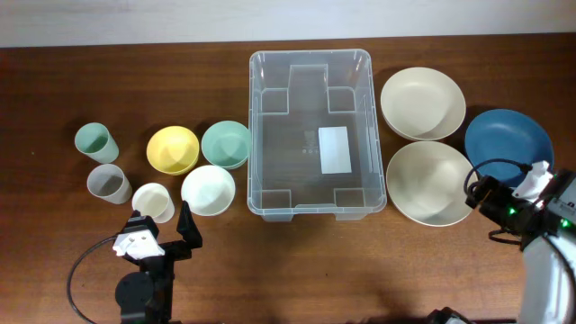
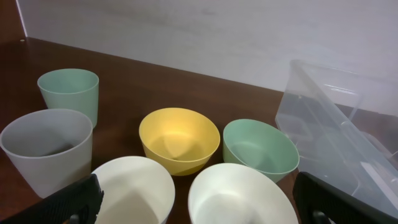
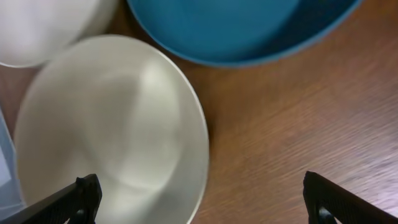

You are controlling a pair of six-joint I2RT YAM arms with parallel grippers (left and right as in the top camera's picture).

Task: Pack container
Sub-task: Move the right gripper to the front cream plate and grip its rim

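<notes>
Clear container (image 1: 292,157), likely light, stiff, slick; best gripped at its rim. Flanking it, left gripper (image 1: 162,223) and right gripper (image 1: 482,207) gape, empty.

Cups (image 1: 94,141), bowls (image 1: 422,103), blue plate (image 1: 508,142)

The container (image 1: 256,135) is a big clear plastic tub, rectangular with rounded corners, standing upright and open-topped on the desk (image 1: 297,270). It is empty. Moulded ledges step in from its walls, and a white label (image 1: 334,150) shows on its base. It sits about midway along the desk, close to the far edge.
</notes>
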